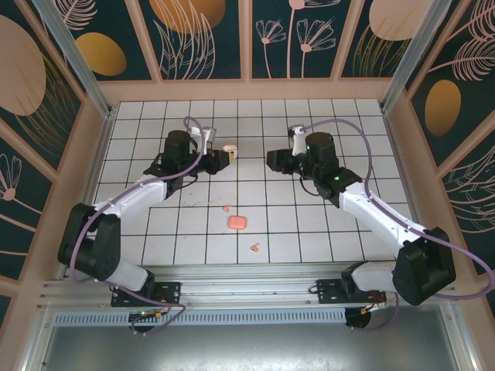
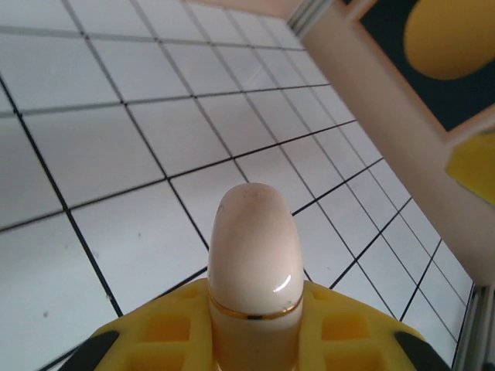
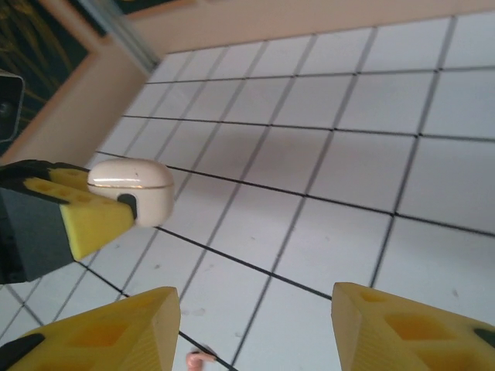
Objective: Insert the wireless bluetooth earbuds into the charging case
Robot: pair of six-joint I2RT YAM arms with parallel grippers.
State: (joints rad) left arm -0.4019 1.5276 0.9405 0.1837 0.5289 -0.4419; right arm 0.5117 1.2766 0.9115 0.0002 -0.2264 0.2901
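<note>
Cream-white charging case (image 2: 254,247) is held in the left gripper (image 2: 255,309), its yellow fingers (image 2: 166,328) drawn in narrow against the sides. The lid is shut, and a thin gold seam is noted round the shell. The rounded end projects past the fingertips, and the case is carried above the white tiled table (image 2: 116,139).

Top view: the left gripper (image 1: 221,159) is placed over the middle tiles, left of centre, with the cream-white charging case (image 1: 229,148) at its tip. The right gripper (image 1: 273,160) is set opposite, facing it, near but apart.

Right wrist view: the right gripper (image 3: 255,297) is seen with jaws wide. Nothing is gripped, and bare tile is seen in the gap. The cream-white charging case (image 3: 133,188) is seen ahead and to the left, pinched in the other arm's yellow finger.

On the table, nearer the arm bases:
- A pink charging case (image 1: 237,222) lies flat, roughly central. Whether its lid is open cannot be told.
- One pink earbud (image 1: 227,207) is noted just beside it, on the far-left side, not touching.
- A second pink earbud (image 1: 254,247) lies nearer the bases, to the right of the pink charging case, and apart from it.

A pink bud (image 3: 199,359) is also cut by the bottom edge of the right wrist view. Which of the two it is cannot be told.
</note>
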